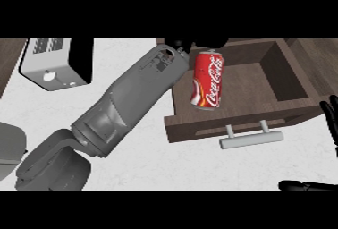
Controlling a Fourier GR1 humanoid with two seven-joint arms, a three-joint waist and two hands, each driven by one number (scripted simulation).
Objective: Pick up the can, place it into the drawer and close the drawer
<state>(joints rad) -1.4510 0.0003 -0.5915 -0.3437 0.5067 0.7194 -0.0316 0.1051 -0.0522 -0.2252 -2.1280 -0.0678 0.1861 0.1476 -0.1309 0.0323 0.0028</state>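
Over the open drawer [290,96], red can [208,80], left robot hand [179,44] mostly cropped, grip unclear, right robot hand [330,117] open at edge.

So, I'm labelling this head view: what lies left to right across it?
Toaster → left forearm → can → drawer handle → right hand at the right edge.

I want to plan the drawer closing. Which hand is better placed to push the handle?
Probably the right hand: it is open beside the drawer, near the handle. The left hand is busy with the can.
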